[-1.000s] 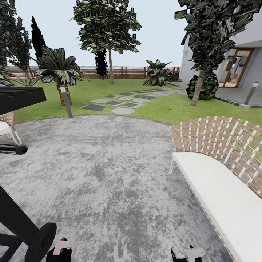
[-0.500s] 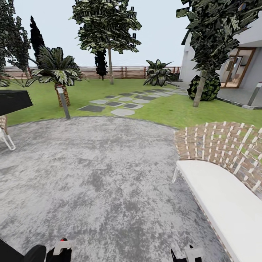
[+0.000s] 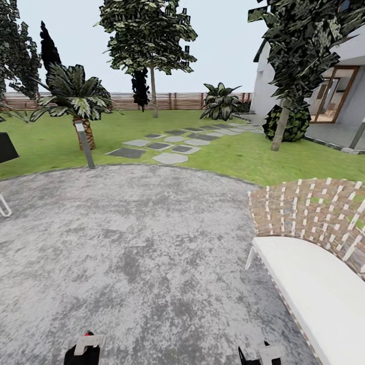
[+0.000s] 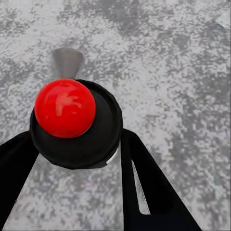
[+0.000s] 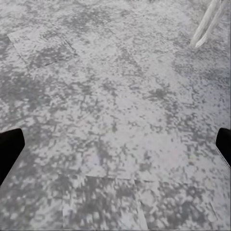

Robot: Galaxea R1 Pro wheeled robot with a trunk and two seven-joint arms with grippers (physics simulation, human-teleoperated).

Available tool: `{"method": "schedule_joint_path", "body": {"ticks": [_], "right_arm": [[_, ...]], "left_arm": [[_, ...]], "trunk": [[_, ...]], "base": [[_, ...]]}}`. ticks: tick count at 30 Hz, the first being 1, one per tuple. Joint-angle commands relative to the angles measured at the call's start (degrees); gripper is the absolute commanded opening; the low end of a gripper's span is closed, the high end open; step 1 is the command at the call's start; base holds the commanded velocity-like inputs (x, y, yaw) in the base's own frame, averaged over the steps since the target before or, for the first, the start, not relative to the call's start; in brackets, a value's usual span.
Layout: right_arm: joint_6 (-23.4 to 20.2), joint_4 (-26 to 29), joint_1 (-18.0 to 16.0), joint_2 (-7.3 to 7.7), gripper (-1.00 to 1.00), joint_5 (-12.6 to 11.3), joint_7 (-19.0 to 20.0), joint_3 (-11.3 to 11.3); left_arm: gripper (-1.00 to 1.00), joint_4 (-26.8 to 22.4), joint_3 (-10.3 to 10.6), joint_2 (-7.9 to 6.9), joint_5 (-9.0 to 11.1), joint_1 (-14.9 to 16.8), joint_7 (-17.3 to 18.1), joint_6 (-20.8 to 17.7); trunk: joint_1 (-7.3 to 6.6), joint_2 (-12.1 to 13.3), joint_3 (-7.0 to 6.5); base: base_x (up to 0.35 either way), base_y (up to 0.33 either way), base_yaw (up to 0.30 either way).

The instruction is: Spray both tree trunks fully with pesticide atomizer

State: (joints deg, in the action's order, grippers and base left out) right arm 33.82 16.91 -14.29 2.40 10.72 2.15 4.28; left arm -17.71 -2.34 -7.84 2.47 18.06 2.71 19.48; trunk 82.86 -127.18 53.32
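Atomizer (image 4: 72, 120) (red-capped) clamped in left pincer (image 4: 77, 159).

The garden shows two trees with pale trunks: one (image 3: 152, 76) far on the lawn, one (image 3: 281, 121) near the house. One palm (image 3: 76, 99) stands at the patio's edge, with one grey post (image 3: 85, 144) before it. Two dark conifers (image 3: 48, 50) (image 3: 141, 88) rise by the one fence (image 3: 177, 100). One woven sofa (image 3: 309, 253) sits on the patio. One house (image 3: 344, 86). About a dozen stepping stones (image 3: 171, 158) cross the grass.
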Motion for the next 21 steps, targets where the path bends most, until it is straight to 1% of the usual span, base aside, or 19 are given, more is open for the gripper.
{"method": "schedule_joint_path", "body": {"ticks": [1, 18, 21], "right_arm": [[0.2, 0.0, 0.0, -0.03, 1.0, 0.4, 0.2, 0.5], [0.2, 0.0, 0.0, -0.03, 1.0, 0.4, 0.2, 0.5], [0.2, 0.0, 0.0, -0.03, 1.0, 0.4, 0.2, 0.5]], "left_arm": [[-1.0, 0.0, -0.2, 0.01, 0.3, 0.0, 0.3, 0.1], [-1.0, 0.0, -0.2, 0.09, 0.3, 0.0, 0.3, 0.2], [-1.0, 0.0, -0.1, 0.1, 0.3, 0.0, 0.3, 0.2]], "trunk": [[0.02, 0.0, 0.05], [0.02, 0.0, 0.05], [0.02, 0.0, 0.05]], "base": [[0.34, 0.0, 0.0], [0.34, 0.0, 0.0], [0.34, 0.0, 0.097]]}}
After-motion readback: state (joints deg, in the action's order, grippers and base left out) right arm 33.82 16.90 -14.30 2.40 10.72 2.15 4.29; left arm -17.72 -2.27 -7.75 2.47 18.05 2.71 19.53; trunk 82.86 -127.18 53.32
